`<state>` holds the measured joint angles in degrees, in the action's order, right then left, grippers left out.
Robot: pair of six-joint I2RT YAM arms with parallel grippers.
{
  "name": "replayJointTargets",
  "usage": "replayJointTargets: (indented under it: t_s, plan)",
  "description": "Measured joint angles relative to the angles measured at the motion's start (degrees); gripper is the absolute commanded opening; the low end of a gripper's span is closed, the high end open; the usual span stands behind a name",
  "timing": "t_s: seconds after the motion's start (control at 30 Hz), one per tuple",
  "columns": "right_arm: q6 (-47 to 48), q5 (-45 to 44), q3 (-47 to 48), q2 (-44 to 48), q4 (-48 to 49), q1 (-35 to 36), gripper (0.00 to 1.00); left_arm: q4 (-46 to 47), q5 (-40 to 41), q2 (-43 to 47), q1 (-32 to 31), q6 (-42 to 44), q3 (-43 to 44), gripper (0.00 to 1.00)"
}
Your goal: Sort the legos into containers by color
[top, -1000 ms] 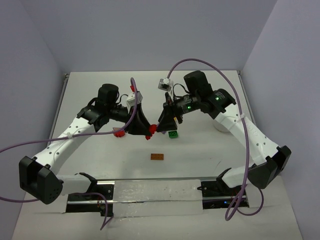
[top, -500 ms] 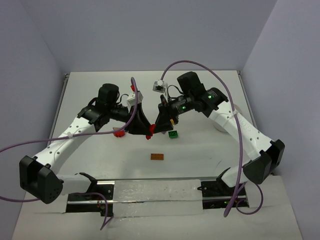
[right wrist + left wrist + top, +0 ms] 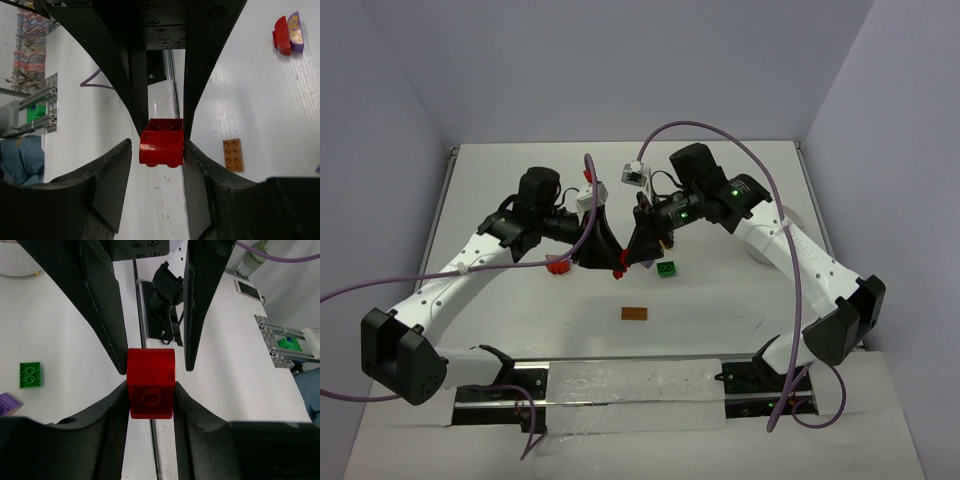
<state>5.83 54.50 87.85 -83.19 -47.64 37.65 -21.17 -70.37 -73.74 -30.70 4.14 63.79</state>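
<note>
A red lego hangs above the table, and my left gripper is shut on it. My right gripper straddles the same red lego from the opposite side. One finger touches it and the other stands a small gap away. A green lego lies just right of the grippers. An orange-brown lego lies nearer the front. A second red lego rests beside a purple one. The white container is partly hidden by the right arm.
Purple cables loop over both arms. A metal rail with brackets runs along the table's near edge between the arm bases. Side walls close the table on the left, right and back.
My right gripper has shifted slightly left onto the red lego and its jaws have narrowed around it. The left gripper and its lego have stayed put.
</note>
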Motion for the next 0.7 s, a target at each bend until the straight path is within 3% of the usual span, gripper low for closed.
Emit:
replayJointTargets:
  t_s: [0.2,0.27,0.33,0.4,0.57,0.6,0.7]
  plan:
    - [0.4,-0.8,0.0,-0.2,0.0,0.0,0.33,0.0,-0.2,-0.1,0.0,-0.7,0.0,0.01]
    - [0.6,-0.9,0.0,-0.2,0.0,0.0,0.19,0.0,-0.1,-0.1,0.0,-0.7,0.0,0.05]
    - [0.6,-1.0,0.0,-0.2,0.0,0.1,0.02,0.0,-0.1,-0.1,0.0,-0.7,0.0,0.21]
    - [0.7,-1.1,0.0,-0.2,0.0,0.1,0.00,0.0,0.1,-0.1,0.0,-0.7,0.0,0.37]
    - [1.5,-2.5,-0.1,0.0,-0.7,-0.2,0.00,-0.4,2.7,-0.1,0.0,-0.8,0.0,0.94]
    - [1.7,-3.0,-0.2,0.2,-1.0,-0.4,0.00,-0.8,3.5,-0.1,0.3,-0.6,0.0,0.99]
    - [3.4,-4.6,-0.7,1.8,-2.8,-3.1,0.00,-2.5,5.0,0.1,2.7,0.4,0.0,0.99]
